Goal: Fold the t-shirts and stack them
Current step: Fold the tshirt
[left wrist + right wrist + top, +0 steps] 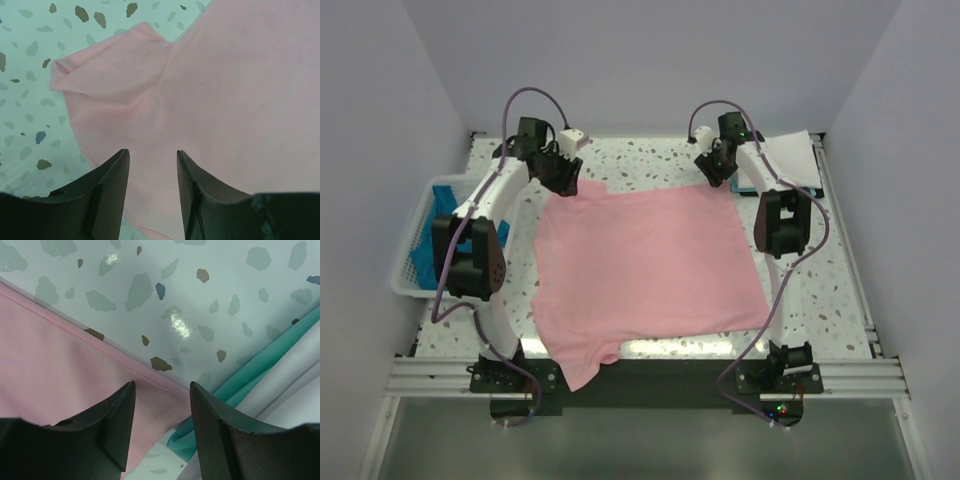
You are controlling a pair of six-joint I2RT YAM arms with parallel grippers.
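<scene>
Pink t-shirt [640, 270] spread flat mid-frame, left gripper [152, 156] over its upper-left sleeve, right gripper [162, 387] over its upper-right hem, both with jaws apart and nothing between them, placed, I'd say, to pinch the far corners for a fold.

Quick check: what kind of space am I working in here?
Probably a lab test cell, not a home: a speckled table boxed in by plain white walls, an aluminium rail along its near edge.
</scene>
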